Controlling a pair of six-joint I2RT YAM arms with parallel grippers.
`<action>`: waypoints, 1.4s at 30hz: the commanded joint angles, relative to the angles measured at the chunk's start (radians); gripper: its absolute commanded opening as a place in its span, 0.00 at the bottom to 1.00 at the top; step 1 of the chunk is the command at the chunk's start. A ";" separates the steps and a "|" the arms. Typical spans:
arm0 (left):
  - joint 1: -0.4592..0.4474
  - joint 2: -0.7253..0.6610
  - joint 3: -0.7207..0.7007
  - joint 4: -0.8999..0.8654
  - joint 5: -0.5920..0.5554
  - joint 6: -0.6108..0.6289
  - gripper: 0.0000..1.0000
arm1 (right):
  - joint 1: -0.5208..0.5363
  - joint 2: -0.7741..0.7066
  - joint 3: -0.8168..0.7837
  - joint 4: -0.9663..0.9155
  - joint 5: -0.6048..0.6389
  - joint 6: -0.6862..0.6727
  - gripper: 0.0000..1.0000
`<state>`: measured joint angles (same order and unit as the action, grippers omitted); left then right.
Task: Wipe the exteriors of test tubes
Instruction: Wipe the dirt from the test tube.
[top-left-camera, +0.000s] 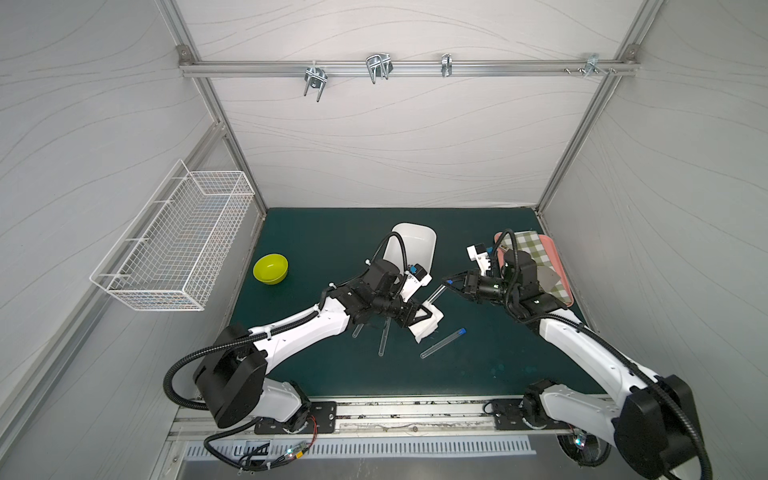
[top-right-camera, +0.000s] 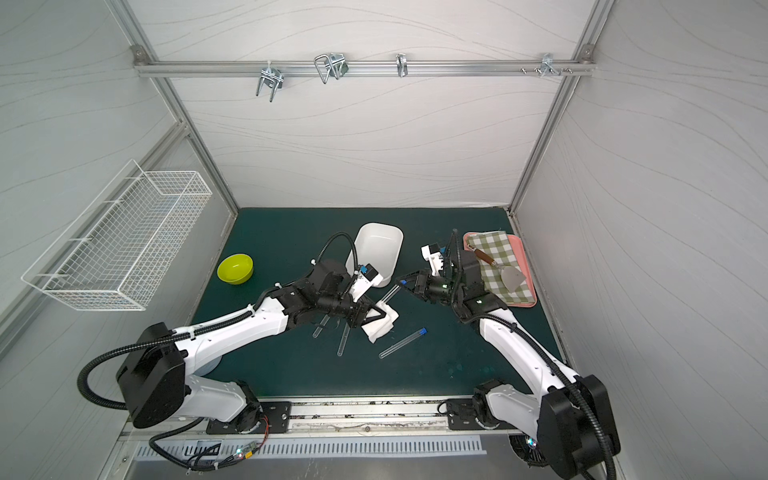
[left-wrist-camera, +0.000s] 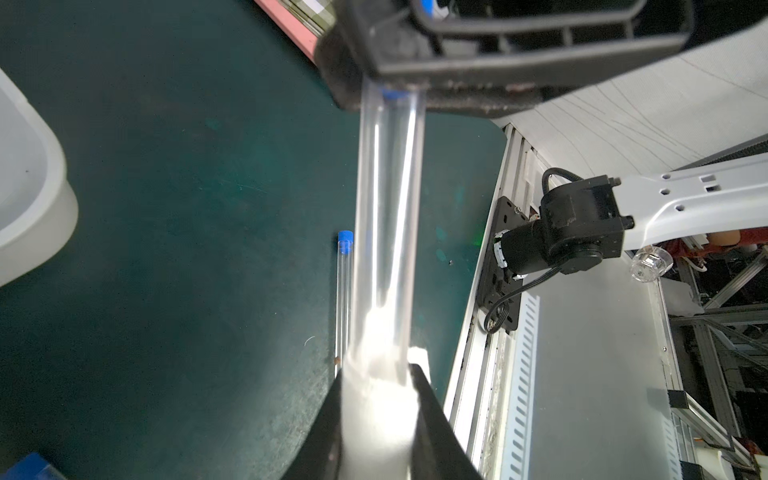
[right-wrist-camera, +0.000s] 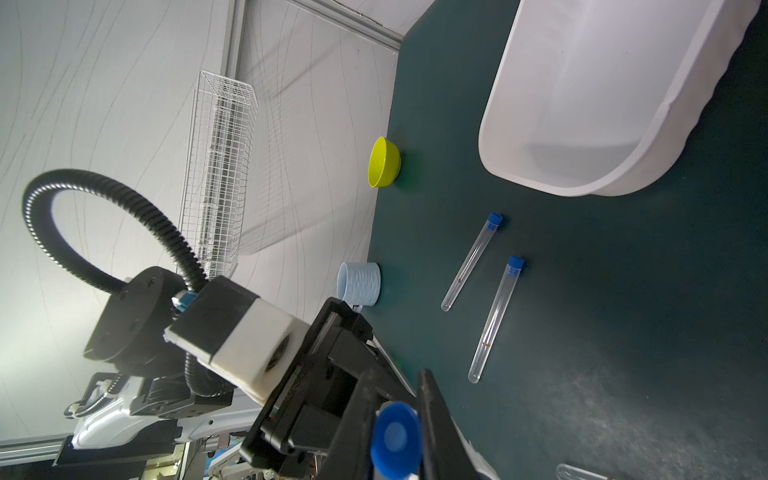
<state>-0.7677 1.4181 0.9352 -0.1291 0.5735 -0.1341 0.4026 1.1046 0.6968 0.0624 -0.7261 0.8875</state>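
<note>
One test tube hangs slanted above the mat between both arms. My right gripper is shut on its blue-capped end. My left gripper is shut on a white folded cloth, which wraps the lower end of that clear tube. Three more test tubes lie on the green mat. One is just right of the cloth. Two are partly hidden under the left arm and show whole in the right wrist view.
A white tub stands behind the left gripper. A yellow bowl sits at the mat's left, with a pale blue cup nearer the front. A pink tray holding a checked cloth and a spatula is at the right, and a wire basket hangs on the left wall.
</note>
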 joint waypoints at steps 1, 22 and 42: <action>-0.005 0.032 0.086 0.016 0.005 0.031 0.25 | 0.013 -0.019 0.005 0.014 -0.015 -0.013 0.00; 0.004 -0.083 -0.042 -0.005 0.078 0.014 0.25 | -0.043 0.049 0.070 0.076 -0.227 -0.090 0.00; 0.071 -0.024 0.005 0.108 0.305 -0.073 0.23 | -0.052 0.039 0.097 -0.009 -0.401 -0.242 0.00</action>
<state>-0.7048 1.3891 0.9291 -0.0803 0.8455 -0.1795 0.3611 1.1542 0.7639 0.0647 -1.0786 0.6624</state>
